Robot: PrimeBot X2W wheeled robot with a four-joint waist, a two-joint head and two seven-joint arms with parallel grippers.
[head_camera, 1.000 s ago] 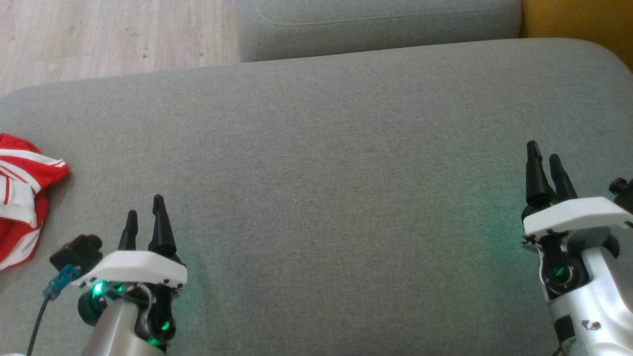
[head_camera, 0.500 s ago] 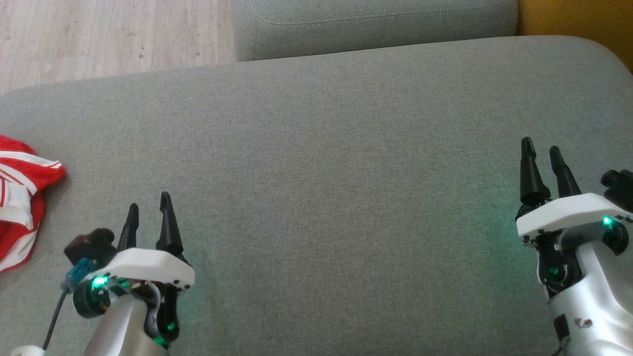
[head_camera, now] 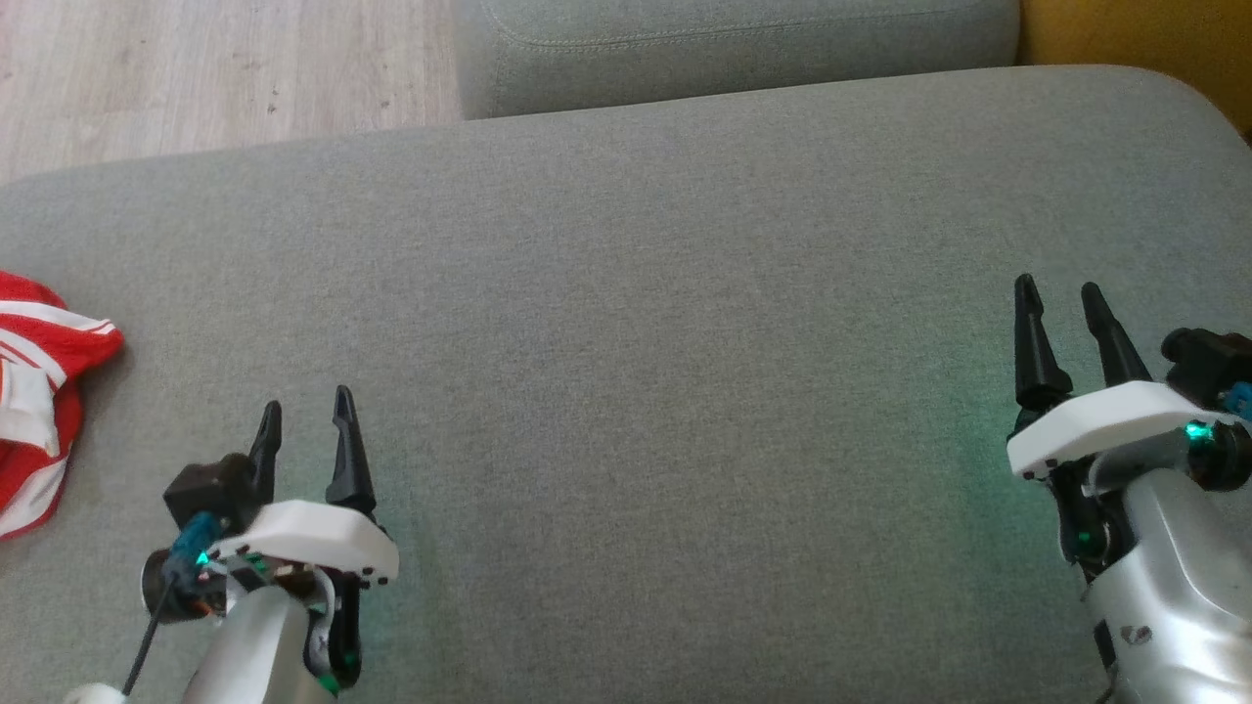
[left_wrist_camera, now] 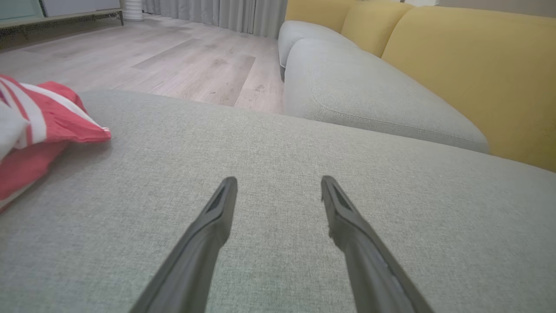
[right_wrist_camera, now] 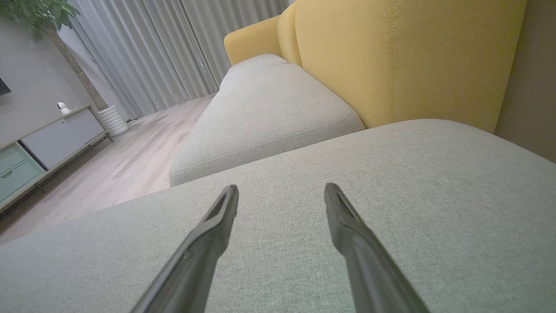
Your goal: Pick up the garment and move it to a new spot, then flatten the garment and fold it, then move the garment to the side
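Grey cushion (head_camera: 626,323) carries the garment (head_camera: 44,391) far left, nearer the left gripper (head_camera: 305,420); right gripper (head_camera: 1058,298) well apart; both spread, empty.

Mostly matt cloth, some wood and plastic.
Grey seat cushion (head_camera: 685,342) matt, coarse weave; red-white garment (head_camera: 39,391) smooth cloth; floor (head_camera: 196,78) pale matt wood planks; left hand (head_camera: 306,399) and right hand (head_camera: 1056,284) matt black, plastic-looking; backrest (right_wrist_camera: 391,56) yellow stitched fabric.
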